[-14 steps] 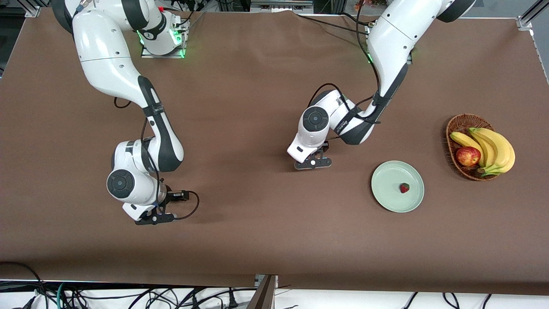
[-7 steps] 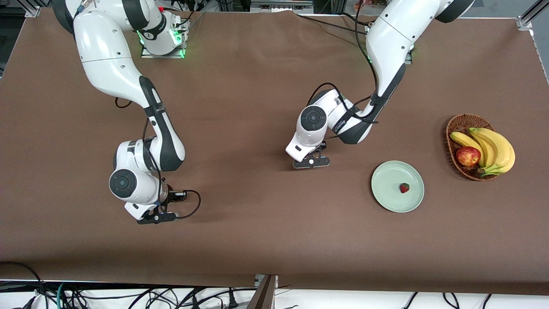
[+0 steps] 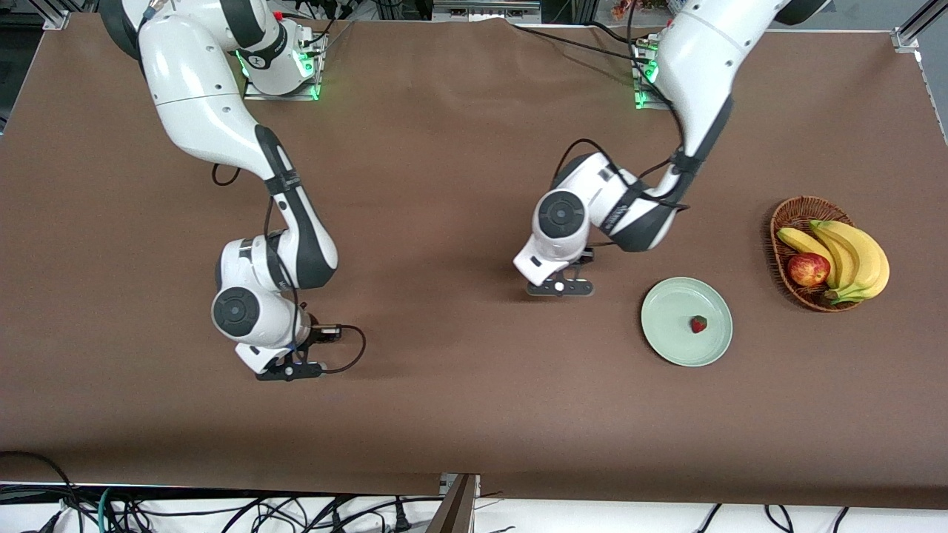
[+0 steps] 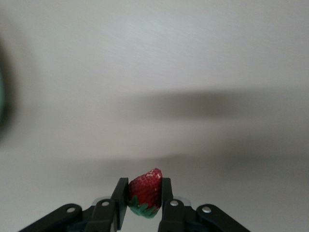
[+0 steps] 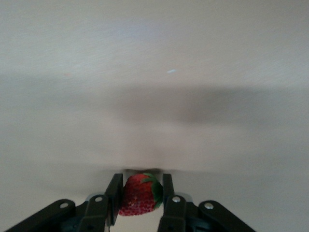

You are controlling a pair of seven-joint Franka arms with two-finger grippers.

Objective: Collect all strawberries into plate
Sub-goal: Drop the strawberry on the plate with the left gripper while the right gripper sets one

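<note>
1. You have the left gripper (image 3: 561,287) clamped on a strawberry (image 4: 145,195), its fingers pressed against both sides of the berry, green cap toward the palm. It hangs over the middle of the table (image 3: 444,185), just beside the plate (image 3: 670,344).
2. Your right gripper (image 3: 289,371) is likewise closed on a second strawberry (image 5: 139,194), pinched end to end. It sits over the table toward the right arm's end, well apart from the plate.
3. A third strawberry (image 3: 698,324) already lies in the plate, off-centre, which leaves bare plate for the other 2.
4. The plate sits toward the left arm's end, near the basket (image 3: 791,211) that holds the bananas (image 3: 852,255) and apple (image 3: 808,269).
5. Judging from this, both berries are gripped so they can drop cleanly; the left one should go first, since it is closer.
</note>
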